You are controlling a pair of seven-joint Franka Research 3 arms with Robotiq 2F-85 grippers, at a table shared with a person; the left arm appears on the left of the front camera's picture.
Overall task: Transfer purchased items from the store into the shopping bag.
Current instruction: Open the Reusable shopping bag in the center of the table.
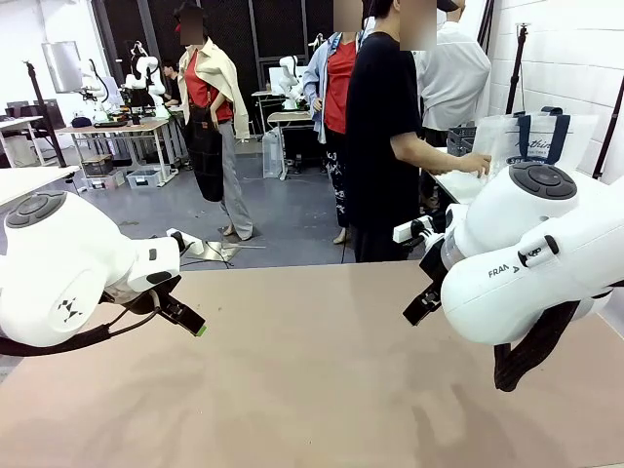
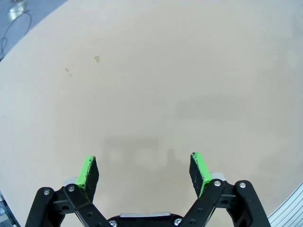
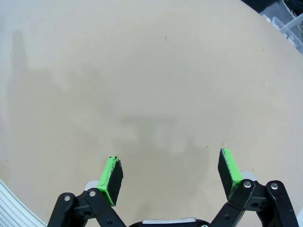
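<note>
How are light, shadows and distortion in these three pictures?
Front view: even light, sharp, soft arm shadows on the table. Left wrist view: table edge bends from the wide lens, faint shadow ahead of the left end effector. Right wrist view: same bend, soft grey shadows ahead of the right end effector.

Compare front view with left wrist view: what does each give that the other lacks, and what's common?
Front view adds: the person at the far side, one hand at the shopping bag off to the right, plus the right arm. Left wrist view adds: the left gripper seen along its fingers, green pads wide apart with nothing between them, and small marks on the surface. Shared: the tan table under the left gripper.
</note>
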